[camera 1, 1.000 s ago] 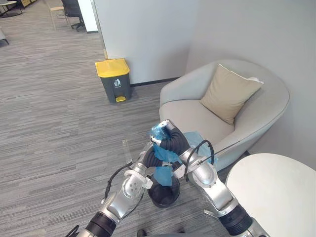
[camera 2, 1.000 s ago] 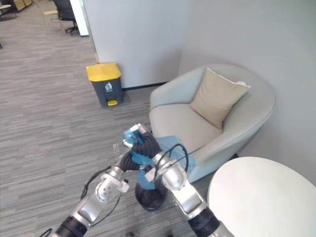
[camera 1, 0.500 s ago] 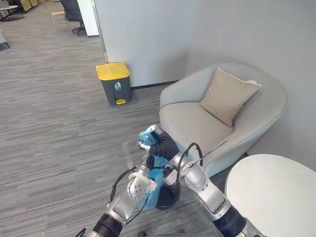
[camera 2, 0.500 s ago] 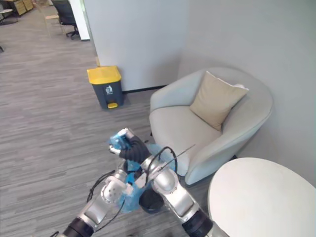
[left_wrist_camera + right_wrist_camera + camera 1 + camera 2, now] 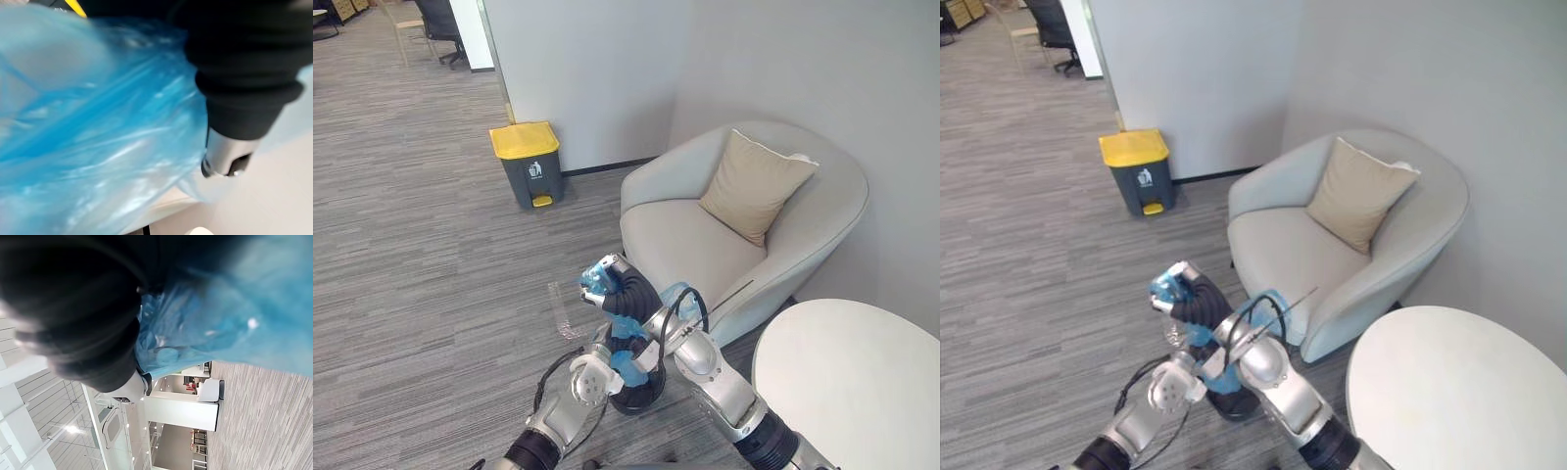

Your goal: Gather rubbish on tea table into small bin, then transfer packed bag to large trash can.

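Observation:
My right hand (image 5: 623,292) is raised over the floor in front of the armchair, shut on the gathered top of a blue plastic bag (image 5: 597,273). The bag hangs down to a small black bin (image 5: 642,394) on the carpet. Blue plastic (image 5: 98,127) lies close before the left wrist camera, and the bag (image 5: 234,308) also shows past my right hand's cover. My left hand (image 5: 607,345) reaches up from below against the hanging bag, its fingers hidden behind the plastic and my right forearm. The large grey trash can with a yellow lid (image 5: 530,163) stands shut by the wall, far off to the left.
A light grey armchair (image 5: 685,240) with a tan cushion (image 5: 754,186) stands just right of the bin. The round white tea table (image 5: 847,382) is at the lower right. Open grey carpet (image 5: 431,264) stretches between me and the trash can.
My right hand has carried the bag's top leftwards and a little higher, and the bag now hangs narrower over the bin. My left hand has closed in on the bag. The camera shifted slightly.

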You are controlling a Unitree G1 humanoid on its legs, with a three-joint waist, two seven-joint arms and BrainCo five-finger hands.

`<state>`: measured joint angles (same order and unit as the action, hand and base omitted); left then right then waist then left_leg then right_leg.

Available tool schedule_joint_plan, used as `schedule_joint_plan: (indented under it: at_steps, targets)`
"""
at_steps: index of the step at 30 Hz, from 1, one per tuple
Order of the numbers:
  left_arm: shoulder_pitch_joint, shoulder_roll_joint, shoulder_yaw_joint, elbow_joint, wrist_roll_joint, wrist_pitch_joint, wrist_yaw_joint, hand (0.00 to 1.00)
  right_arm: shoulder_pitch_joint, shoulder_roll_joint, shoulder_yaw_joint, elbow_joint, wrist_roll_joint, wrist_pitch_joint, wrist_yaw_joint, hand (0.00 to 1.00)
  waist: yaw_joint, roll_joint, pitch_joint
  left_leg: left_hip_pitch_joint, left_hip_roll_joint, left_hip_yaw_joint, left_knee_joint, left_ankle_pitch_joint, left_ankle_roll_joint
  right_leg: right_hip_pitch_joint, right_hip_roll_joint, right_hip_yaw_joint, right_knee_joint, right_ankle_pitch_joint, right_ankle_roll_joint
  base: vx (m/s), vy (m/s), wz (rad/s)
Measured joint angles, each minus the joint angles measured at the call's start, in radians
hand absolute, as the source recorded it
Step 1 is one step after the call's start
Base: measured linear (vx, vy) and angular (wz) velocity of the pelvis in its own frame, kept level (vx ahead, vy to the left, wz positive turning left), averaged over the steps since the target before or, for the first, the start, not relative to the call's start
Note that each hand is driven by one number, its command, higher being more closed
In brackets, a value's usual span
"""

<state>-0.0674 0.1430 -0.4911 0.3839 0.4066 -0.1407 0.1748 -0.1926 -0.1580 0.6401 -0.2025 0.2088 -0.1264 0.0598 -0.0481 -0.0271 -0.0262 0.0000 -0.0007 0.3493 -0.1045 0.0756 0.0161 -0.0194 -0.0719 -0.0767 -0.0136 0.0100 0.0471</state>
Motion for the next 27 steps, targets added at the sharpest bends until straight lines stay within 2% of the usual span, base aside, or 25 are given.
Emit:
schedule_joint_plan:
  at_steps: [6,10,11,16,27]
  targets:
    - [0.005,-0.001,0.004,-0.005,-0.043,0.002,-0.001,1.00,0.020,0.000,-0.015,0.000,-0.002,-0.007,0.013,1.00,-0.002,0.000,0.000,0.000,0.001,0.002,-0.001,-0.007,-0.010,0.000,0.001,0.001,-0.004,0.000,0.000,0.00,0.000,0.00]
    - [0.022,-0.001,0.009,-0.031,-0.059,0.002,-0.003,1.00,0.065,0.000,-0.069,0.000,-0.030,-0.032,0.027,1.00,-0.002,0.000,0.001,0.000,0.002,0.001,-0.005,-0.009,-0.012,0.002,0.001,0.001,-0.002,0.000,0.000,0.00,0.000,0.00]
    - [0.025,-0.001,0.011,-0.036,-0.060,0.002,-0.003,1.00,0.069,0.000,-0.077,0.000,-0.046,-0.033,0.028,0.00,-0.002,0.000,0.001,0.000,0.002,0.001,-0.005,-0.009,-0.013,0.002,0.001,0.001,-0.002,0.000,0.000,0.00,0.000,0.00]
    - [0.046,-0.003,0.043,-0.100,-0.088,0.002,-0.004,1.00,0.127,-0.014,-0.138,0.032,-0.163,-0.052,0.020,0.00,-0.001,0.000,0.002,-0.001,0.002,-0.001,-0.005,-0.010,-0.013,0.003,0.001,-0.002,-0.002,-0.001,0.001,0.00,0.001,0.01]
    - [0.084,-0.001,0.098,-0.190,-0.109,-0.003,-0.005,1.00,0.195,-0.129,-0.170,0.115,-0.464,-0.080,-0.030,0.00,-0.001,-0.005,0.007,-0.010,0.001,-0.019,-0.006,-0.007,-0.010,0.002,-0.001,-0.021,-0.002,-0.006,0.003,0.00,0.001,0.04]
